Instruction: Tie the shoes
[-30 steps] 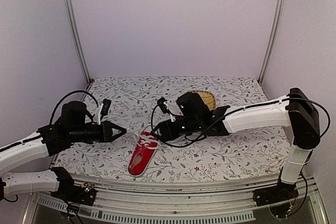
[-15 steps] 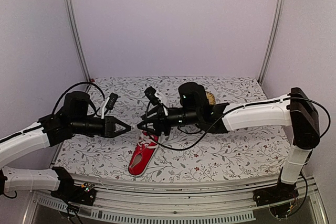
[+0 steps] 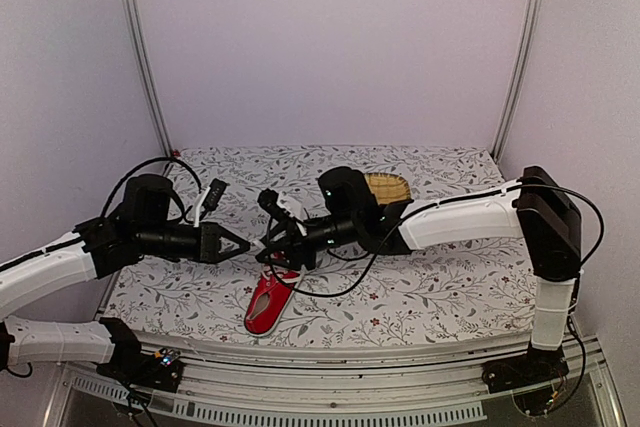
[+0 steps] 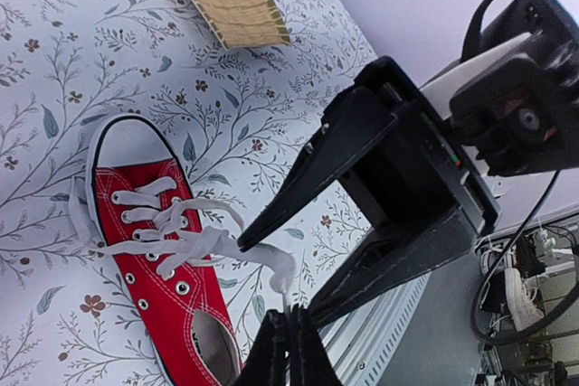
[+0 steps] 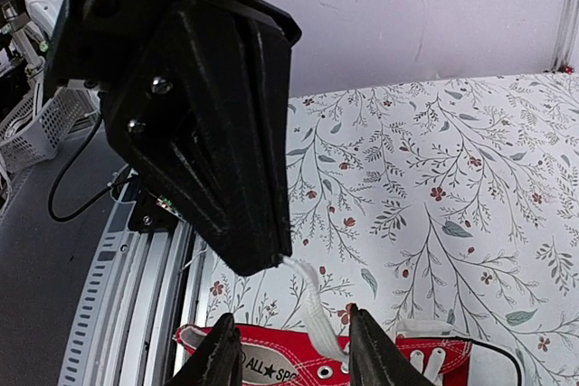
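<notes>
The red shoe (image 3: 270, 305) lies near the table's front edge, toe pointing away from that edge. My left gripper (image 3: 243, 245) hovers above it, shut on the end of a white lace (image 4: 208, 246) that rises from the eyelets. In the left wrist view the lace tip is pinched between my left gripper's (image 4: 289, 324) tips. My right gripper (image 3: 266, 249) faces the left one, tip to tip. In the right wrist view my right gripper (image 5: 294, 352) is open, and the taut lace (image 5: 312, 309) runs between its fingers without touching them.
A yellow woven basket (image 3: 388, 187) sits behind the right arm at the back of the flowered tablecloth (image 3: 450, 287). The left gripper's body (image 5: 199, 115) fills the upper left of the right wrist view. Metal rails (image 3: 300, 409) run along the front edge.
My right gripper has swung left until it meets the left gripper's tip, and its jaws have narrowed. The left gripper rose slightly with the lace, then held still.
</notes>
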You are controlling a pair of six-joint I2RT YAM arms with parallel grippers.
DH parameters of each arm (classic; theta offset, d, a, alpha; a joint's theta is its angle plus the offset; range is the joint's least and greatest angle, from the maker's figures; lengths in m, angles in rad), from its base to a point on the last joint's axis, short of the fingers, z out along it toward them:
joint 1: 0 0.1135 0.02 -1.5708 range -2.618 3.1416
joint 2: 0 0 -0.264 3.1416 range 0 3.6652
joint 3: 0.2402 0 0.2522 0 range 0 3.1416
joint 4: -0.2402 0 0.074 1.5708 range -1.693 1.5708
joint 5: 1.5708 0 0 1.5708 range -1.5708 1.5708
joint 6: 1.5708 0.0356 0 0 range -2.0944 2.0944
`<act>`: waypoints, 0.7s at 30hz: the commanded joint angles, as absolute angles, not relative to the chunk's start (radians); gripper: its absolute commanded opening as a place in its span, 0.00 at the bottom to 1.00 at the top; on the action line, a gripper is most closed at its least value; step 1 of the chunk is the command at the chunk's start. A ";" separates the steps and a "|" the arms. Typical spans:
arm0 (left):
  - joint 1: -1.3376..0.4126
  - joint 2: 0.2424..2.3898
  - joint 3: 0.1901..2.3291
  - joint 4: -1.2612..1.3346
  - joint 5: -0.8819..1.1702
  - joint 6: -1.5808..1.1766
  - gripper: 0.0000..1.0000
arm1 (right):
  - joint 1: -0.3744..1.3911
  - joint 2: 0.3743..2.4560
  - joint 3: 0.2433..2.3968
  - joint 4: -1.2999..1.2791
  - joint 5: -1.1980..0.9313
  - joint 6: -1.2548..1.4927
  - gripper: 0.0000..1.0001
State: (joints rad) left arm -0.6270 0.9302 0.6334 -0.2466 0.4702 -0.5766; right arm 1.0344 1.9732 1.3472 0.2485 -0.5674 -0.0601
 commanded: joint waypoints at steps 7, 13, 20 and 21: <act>-0.614 0.950 0.640 -0.203 0.509 -0.570 0.00 | 1.039 2.024 1.436 0.244 -0.555 -0.107 0.03; -0.594 0.971 0.536 -0.069 0.436 -0.544 0.47 | 1.036 1.950 1.321 0.357 -0.449 -0.023 0.02; -0.530 1.115 0.428 0.148 0.310 -0.472 0.42 | 1.031 1.917 1.241 0.409 -0.433 0.056 0.02; -0.529 1.137 0.415 0.189 0.303 -0.451 0.40 | 1.030 1.915 1.236 0.414 -0.433 0.060 0.02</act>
State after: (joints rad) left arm -0.5514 1.0794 0.4503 0.0021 0.3782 -0.5274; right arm 1.0340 1.9640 1.2613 0.3485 -0.4568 0.0082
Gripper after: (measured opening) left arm 0.427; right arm 0.020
